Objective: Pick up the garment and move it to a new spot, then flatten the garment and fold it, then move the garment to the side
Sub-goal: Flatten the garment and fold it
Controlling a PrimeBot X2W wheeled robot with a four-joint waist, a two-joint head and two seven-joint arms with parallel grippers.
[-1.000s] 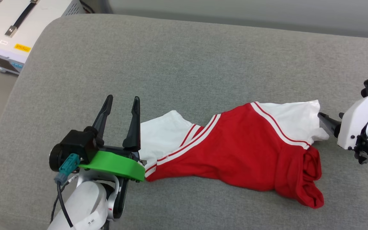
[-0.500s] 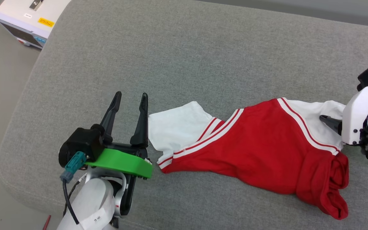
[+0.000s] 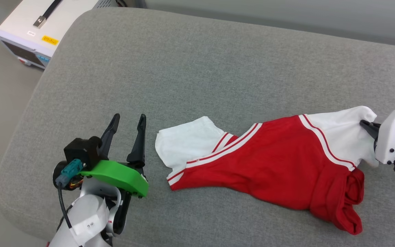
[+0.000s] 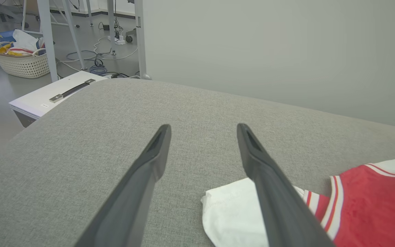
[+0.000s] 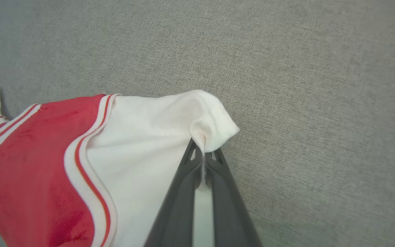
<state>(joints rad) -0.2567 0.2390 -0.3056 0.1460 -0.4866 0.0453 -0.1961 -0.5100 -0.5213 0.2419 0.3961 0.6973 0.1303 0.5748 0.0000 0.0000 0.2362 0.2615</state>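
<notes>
1. Since a second ago the right gripper (image 5: 203,148) has closed on the garment (image 3: 269,171), pinching the hem of its right white sleeve. Before that, its jaws stood apart just beside that sleeve.
2. The garment lies rumpled across the grey cushion (image 3: 197,68). Its red body is in the middle, a bunched red end lies toward the near right, and the other white sleeve is flat at the left.
3. The left gripper (image 3: 128,118) is just beside that left sleeve, not touching it, with its jaws spread wide and holding nothing.
4. A white box (image 3: 43,24) with a black handle sits off the cushion's far left corner.
</notes>
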